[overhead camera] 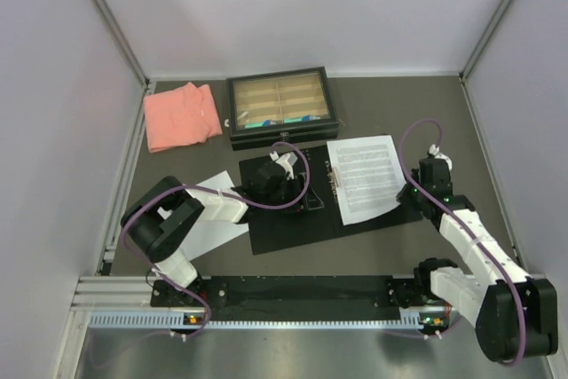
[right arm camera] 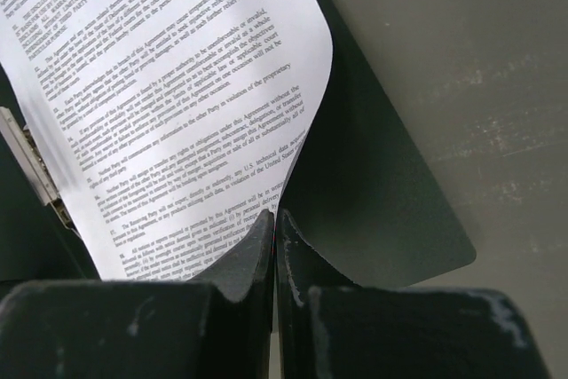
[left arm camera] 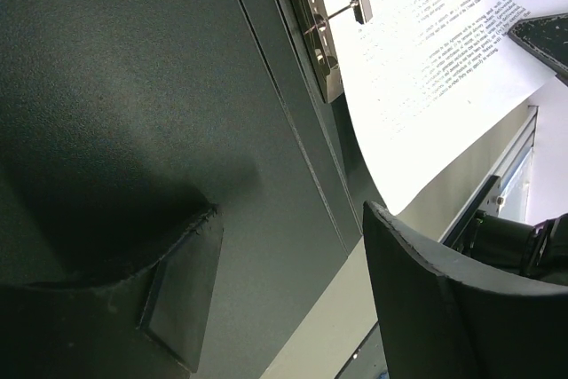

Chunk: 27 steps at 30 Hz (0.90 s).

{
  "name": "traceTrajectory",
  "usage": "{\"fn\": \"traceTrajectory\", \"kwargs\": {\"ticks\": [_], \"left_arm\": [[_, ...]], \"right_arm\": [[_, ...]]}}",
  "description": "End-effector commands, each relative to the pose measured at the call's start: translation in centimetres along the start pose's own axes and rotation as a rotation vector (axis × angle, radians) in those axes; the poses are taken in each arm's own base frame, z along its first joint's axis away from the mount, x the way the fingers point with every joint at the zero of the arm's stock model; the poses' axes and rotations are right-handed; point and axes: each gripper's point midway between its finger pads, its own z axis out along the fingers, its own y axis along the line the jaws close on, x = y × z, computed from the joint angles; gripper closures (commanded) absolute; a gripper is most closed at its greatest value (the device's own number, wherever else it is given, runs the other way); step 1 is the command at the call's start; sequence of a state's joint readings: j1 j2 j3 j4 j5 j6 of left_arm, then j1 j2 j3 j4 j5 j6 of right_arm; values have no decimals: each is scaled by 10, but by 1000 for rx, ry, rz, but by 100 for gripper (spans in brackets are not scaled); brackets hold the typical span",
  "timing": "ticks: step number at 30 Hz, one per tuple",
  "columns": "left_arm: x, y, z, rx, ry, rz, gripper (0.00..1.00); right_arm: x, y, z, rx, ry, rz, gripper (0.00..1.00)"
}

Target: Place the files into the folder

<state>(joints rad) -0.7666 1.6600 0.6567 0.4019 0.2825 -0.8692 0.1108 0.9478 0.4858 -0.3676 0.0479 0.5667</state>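
Top external view: a dull grey-brown table (overhead camera: 426,122) sits between plain white walls, with an aluminium rail (overhead camera: 115,293) along the bottom edge. A pink cloth (overhead camera: 182,115) lies at the upper left. Just right of it is a black-framed tray (overhead camera: 284,137) with tan compartments and small blue-green items (overhead camera: 302,119) in its lower row. The folder (overhead camera: 284,228) lies open at centre, black side up, with the files (overhead camera: 364,170) on its right half; bare table runs along the right. Left wrist view: the left gripper (left arm camera: 291,219) hovers over the folder's black leaf with its fingers spread wide, a metal clip (left arm camera: 319,33) at the top. Right wrist view: the right gripper (right arm camera: 273,224) pinches the files' lifted, curling edge, with open table at the upper right.
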Motion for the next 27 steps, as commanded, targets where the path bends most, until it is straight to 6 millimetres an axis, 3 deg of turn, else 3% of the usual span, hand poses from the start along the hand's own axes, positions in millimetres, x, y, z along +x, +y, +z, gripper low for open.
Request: {"fn": "traceTrajectory", "kwargs": {"ticks": [1,5,12,19,27], "left_arm": [[-3,-4,3,20,-10,23,31],[-3,-4,3,20,-10,23,31],[-2,-4,7,22,-1,20,31],[-2,-5,9,23,1,15,31],[-2,-5,10,22,4,16,32]], "right_arm": [[-25,3,-3,-10,-49,-38,100],[-26,-7,-4,-6,-50,-21,100],[-22,3,-3,-81,-37,-9,100],[-13,10,2,-124,-31,120,100],[-13,7,1,-115,-41,111,100]]}}
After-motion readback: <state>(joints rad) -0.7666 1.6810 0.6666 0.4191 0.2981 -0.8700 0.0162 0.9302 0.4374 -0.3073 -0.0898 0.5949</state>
